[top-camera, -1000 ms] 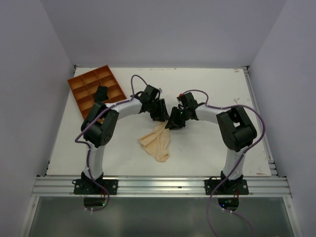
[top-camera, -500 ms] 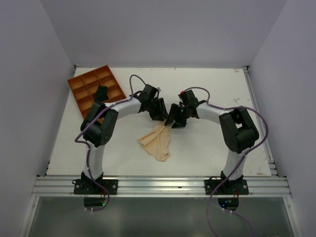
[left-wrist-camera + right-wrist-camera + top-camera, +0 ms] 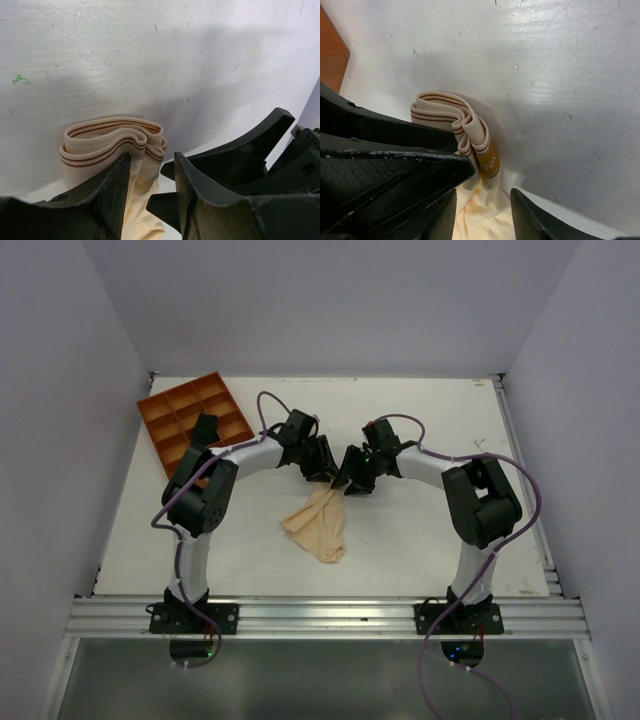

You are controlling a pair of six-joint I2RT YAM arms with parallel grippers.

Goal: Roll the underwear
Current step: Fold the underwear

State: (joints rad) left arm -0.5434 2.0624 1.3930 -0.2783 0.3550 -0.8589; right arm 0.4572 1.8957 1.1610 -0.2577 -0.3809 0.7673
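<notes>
Underwear [image 3: 320, 530] lies wrinkled on the desk [image 3: 420, 540] between my two arms, its near part spread flat and its far end drawn up to where both grippers meet. On the left wrist view the striped waistband [image 3: 112, 132] is doubled into a few loose loops just ahead of the left gripper [image 3: 322, 472], whose jaws are part open with cloth between them. The right gripper [image 3: 350, 480] shows jaws a little wider apart, the cloth filling the gap, so I judge it is open around the same end. I read this as the first turn of the roll only: most of the fabric is not yet rolled.
</notes>
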